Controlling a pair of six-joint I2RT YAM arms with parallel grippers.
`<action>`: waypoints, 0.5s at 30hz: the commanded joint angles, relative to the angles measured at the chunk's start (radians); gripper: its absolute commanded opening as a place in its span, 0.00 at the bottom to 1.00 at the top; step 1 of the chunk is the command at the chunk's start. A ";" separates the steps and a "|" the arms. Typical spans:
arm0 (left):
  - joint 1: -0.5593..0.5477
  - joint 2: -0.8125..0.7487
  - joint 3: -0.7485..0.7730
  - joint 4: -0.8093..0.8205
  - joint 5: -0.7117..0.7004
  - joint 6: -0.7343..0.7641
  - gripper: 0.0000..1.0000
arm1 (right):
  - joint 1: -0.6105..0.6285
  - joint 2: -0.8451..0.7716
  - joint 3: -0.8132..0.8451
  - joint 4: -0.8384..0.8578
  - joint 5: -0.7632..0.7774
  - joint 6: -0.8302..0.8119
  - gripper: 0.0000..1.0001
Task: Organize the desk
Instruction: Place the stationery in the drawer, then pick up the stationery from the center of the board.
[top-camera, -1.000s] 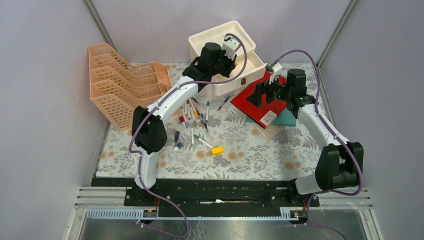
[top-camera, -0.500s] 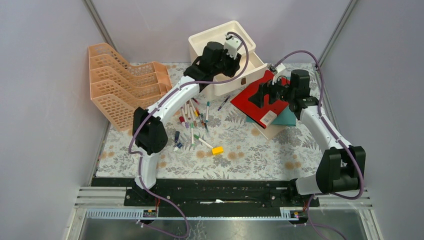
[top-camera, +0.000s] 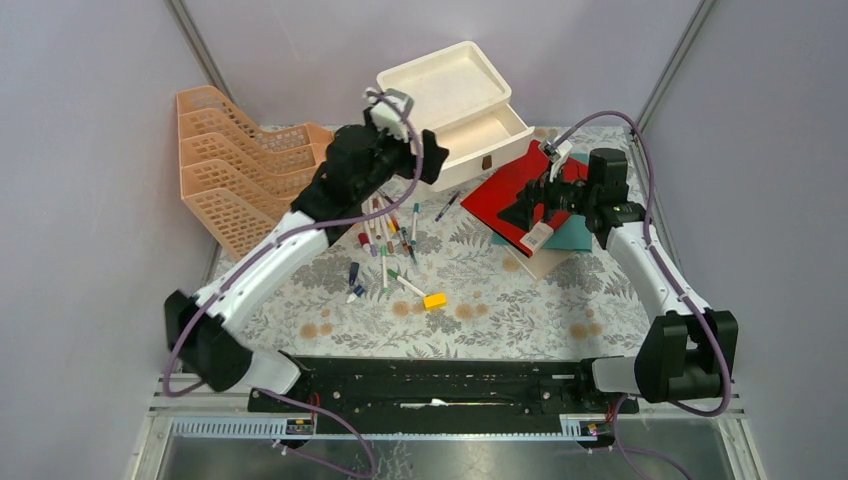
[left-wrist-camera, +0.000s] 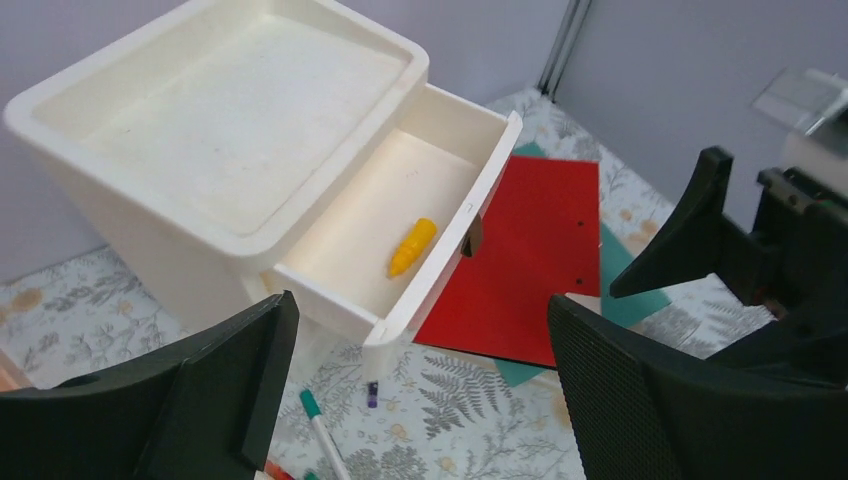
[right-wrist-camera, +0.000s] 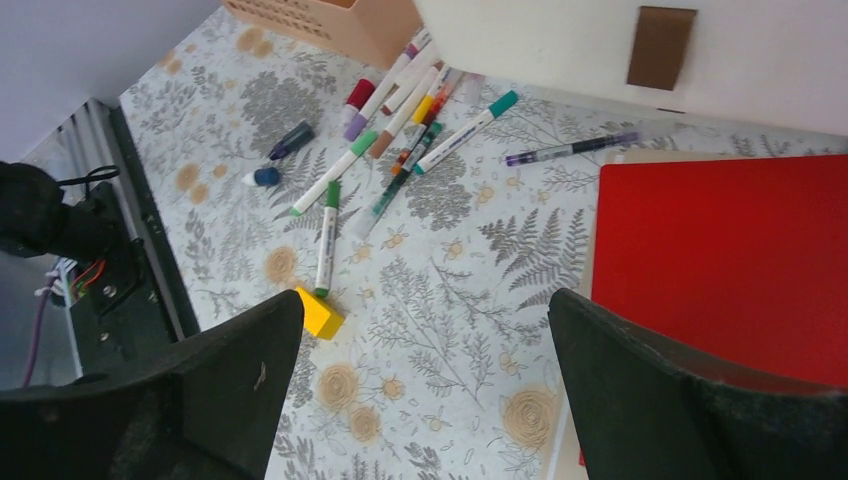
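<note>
The desk (top-camera: 500, 305) wears a fern-and-flower cloth. A white drawer unit (top-camera: 447, 88) stands at its back with the drawer (top-camera: 492, 133) pulled open. In the left wrist view a small yellow-orange piece (left-wrist-camera: 413, 247) lies in the drawer (left-wrist-camera: 380, 215). My left gripper (top-camera: 428, 163) hangs open and empty just left of the drawer front, above the cloth (left-wrist-camera: 470, 400). My right gripper (top-camera: 522, 202) is open over the red folder (top-camera: 510, 192), holding nothing. Loose markers (top-camera: 385, 228) lie mid-desk, also in the right wrist view (right-wrist-camera: 400, 115).
A peach file rack (top-camera: 240, 165) stands back left. A yellow block (top-camera: 434, 300) lies near the middle; the right wrist view shows the block (right-wrist-camera: 318, 312) beside a green marker. A teal sheet (top-camera: 575, 235) and a tan board lie under the red folder. A purple pen (right-wrist-camera: 570, 150) lies by the drawer front.
My left gripper has opened and drawn back left out of the drawer, its arm swinging left. The yellow-orange piece now lies in the drawer. The right arm shifted slightly right.
</note>
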 joint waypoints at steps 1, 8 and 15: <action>0.033 -0.175 -0.174 0.161 -0.083 -0.163 0.99 | -0.009 -0.063 -0.004 -0.076 -0.084 -0.055 1.00; 0.109 -0.370 -0.358 0.042 -0.055 -0.342 0.99 | -0.029 -0.091 0.005 -0.219 -0.036 -0.086 1.00; 0.132 -0.503 -0.466 -0.042 -0.129 -0.431 0.99 | -0.043 -0.020 0.051 -0.226 -0.035 -0.092 1.00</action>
